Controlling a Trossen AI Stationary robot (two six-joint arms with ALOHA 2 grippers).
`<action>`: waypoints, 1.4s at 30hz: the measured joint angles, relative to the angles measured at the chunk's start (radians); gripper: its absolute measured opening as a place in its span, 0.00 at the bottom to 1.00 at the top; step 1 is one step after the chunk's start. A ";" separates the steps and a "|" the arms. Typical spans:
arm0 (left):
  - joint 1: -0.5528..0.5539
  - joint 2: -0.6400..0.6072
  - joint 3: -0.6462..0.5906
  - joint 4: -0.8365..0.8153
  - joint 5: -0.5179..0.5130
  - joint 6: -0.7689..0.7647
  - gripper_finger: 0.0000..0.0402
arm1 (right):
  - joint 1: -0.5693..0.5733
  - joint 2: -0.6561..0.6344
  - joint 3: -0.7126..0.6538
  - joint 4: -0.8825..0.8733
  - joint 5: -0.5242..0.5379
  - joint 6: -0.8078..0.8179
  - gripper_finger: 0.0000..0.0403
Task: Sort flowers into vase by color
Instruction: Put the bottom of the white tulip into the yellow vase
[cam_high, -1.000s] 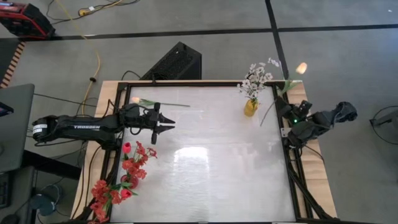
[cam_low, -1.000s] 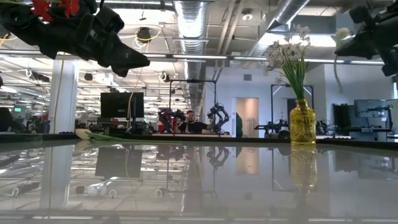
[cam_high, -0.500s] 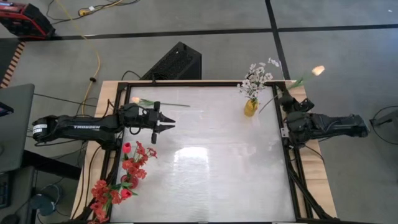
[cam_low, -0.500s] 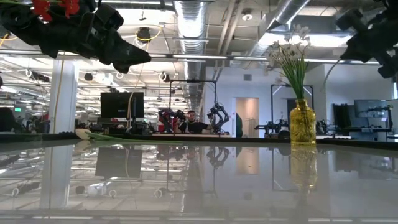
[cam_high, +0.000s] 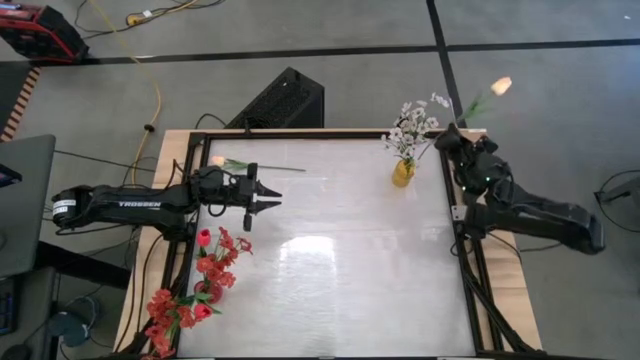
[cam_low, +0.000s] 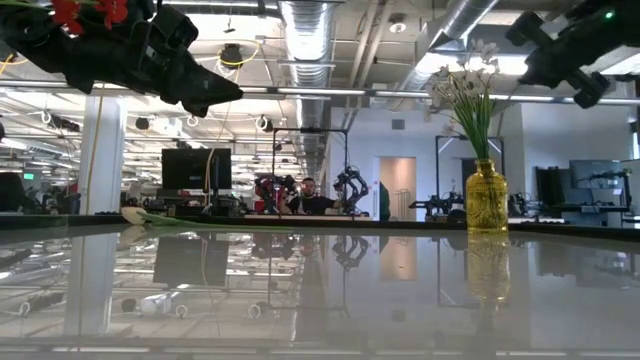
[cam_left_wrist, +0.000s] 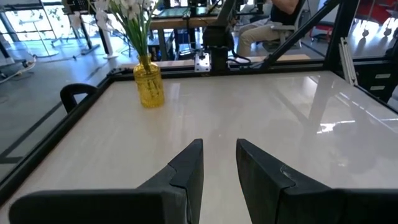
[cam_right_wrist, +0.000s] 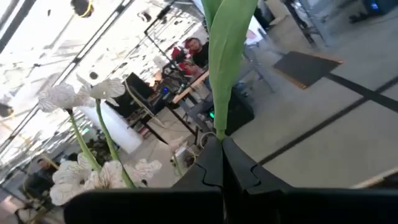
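From above, the right arm has swung its wrist from the worktop's right edge up toward 1 o'clock; the right claw (cam_high: 452, 138) now sits just beside the yellow vase (cam_high: 403, 172), pinching a peach tulip (cam_high: 501, 86) whose bloom hangs out past the worktop (cam_high: 330, 270) corner. The left claw (cam_high: 270, 199) hovers at 9 o'clock, fingers slightly apart, empty. Another peach tulip (cam_high: 217, 161) lies at 11 o'clock; red flowers (cam_high: 212, 260) stand at 7 o'clock.

At worktop level, white blossoms (cam_low: 466, 85) fill the yellow vase.

The right wrist view shows the fingers closed on the green stem (cam_right_wrist: 227, 56). The stem looks light, thin and bendy, so a low hold near its end probably steers it best.
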 joint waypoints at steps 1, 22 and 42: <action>0.000 0.000 0.000 -0.003 0.000 0.003 0.21 | -0.028 0.007 0.000 0.002 -0.032 -0.001 0.04; 0.000 0.000 0.000 -0.034 0.000 -0.004 0.21 | -0.107 0.104 -0.167 0.407 -0.127 -0.220 0.04; 0.000 0.000 0.000 -0.040 0.000 -0.012 0.21 | 0.000 0.104 -0.167 0.400 -0.177 -0.368 0.04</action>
